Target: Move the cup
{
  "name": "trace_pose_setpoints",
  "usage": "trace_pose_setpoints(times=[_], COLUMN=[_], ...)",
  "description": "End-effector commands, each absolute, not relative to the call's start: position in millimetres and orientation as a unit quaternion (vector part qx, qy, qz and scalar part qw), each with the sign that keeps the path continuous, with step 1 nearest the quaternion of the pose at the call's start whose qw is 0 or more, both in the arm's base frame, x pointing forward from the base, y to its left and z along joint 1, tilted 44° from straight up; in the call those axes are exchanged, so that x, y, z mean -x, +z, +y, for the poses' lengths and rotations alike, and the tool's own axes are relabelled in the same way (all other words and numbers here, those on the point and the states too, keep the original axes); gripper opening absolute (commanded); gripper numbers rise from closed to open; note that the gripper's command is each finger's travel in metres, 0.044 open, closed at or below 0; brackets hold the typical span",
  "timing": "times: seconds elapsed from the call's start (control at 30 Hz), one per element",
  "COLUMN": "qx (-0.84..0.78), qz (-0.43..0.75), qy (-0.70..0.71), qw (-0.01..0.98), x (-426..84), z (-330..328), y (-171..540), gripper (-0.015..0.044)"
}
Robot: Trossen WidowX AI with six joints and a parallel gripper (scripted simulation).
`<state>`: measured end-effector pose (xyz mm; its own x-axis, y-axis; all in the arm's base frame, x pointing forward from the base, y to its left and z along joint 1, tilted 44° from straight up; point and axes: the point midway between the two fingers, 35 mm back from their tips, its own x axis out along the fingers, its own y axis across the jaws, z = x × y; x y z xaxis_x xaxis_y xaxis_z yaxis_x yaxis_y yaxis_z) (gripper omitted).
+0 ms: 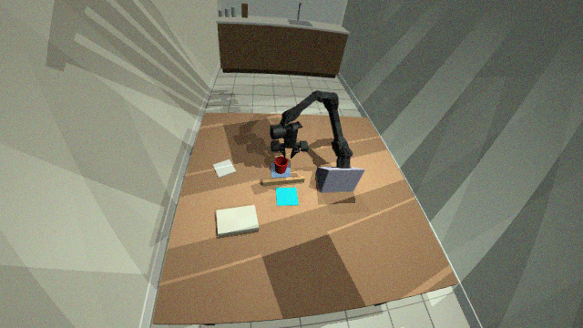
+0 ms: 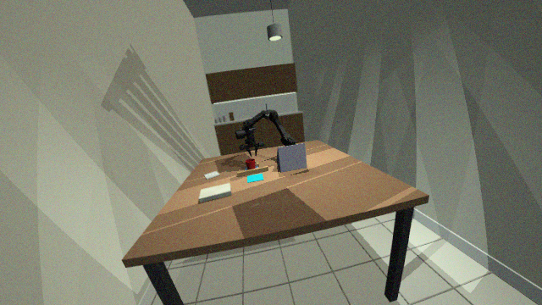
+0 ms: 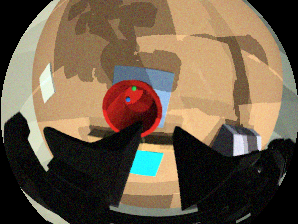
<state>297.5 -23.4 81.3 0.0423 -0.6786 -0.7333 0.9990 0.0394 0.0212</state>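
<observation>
Only the wrist view looks into the red cup [image 3: 132,104] and shows marbles [image 3: 135,88] inside, one green and one blue; the top and exterior views show just its red outside. The cup stands upright on the grey-blue pad [image 1: 281,170] near the middle of the surface [image 1: 364,255], toward its far edge. A wooden bar [image 1: 282,180] lies between that pad and the cyan pad [image 1: 287,196]. The tool [image 1: 286,153] hangs just above the cup's rim with its fingers partly open, gripping nothing.
</observation>
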Motion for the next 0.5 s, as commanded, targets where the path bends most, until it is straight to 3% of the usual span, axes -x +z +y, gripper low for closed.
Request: trace_pose_setpoints(times=[0.0,0.47], qx=[-0.282,-0.283], qz=[0.277,0.278], qy=[-0.636,-0.636], qw=[0.663,0.663], x=[-298.0,-300.6], z=[-25.5,-40.6], y=[79.5,62.6], gripper=[0.0148,0.0148])
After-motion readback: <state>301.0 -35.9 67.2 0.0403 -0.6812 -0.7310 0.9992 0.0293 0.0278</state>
